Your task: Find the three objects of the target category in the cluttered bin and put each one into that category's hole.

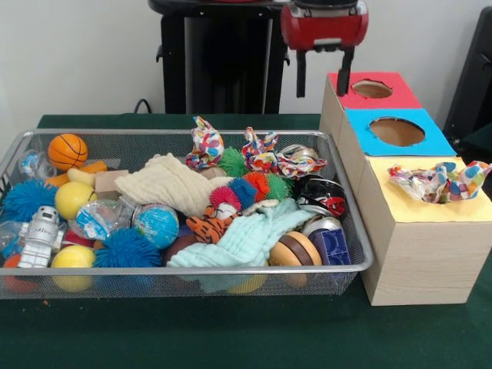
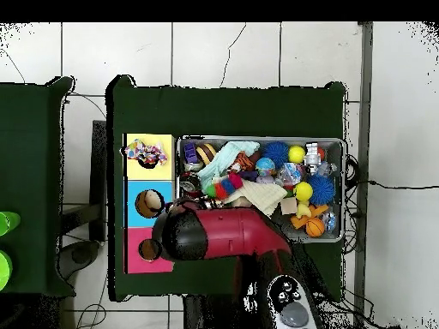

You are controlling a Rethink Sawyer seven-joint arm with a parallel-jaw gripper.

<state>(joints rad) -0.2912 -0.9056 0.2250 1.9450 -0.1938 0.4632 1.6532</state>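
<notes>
The wire mesh bin [image 1: 355, 231] is full of toys. Two printed rags lie at its far side, one [image 1: 204, 146] left of a green spiky ball and one [image 1: 273, 157] right of it. A third printed rag [image 1: 438, 182] lies on the yellow top [image 1: 419, 209] of the wooden box and covers most of its hole; it also shows in the overhead view [image 2: 144, 153]. My gripper [image 1: 323, 77] hangs open and empty, high over the bin's far right corner beside the red-topped box. In the overhead view the red arm [image 2: 223, 236] hides it.
The red-topped hole [image 1: 372, 88] and the blue-topped hole [image 1: 396, 131] lie behind the yellow one. In the bin are a cream cloth [image 1: 165, 184], a mint-green cloth [image 1: 246, 234], a basketball [image 1: 68, 151], a globe ball [image 1: 157, 224], blue spiky balls [image 1: 127, 250] and a toy robot [image 1: 40, 234].
</notes>
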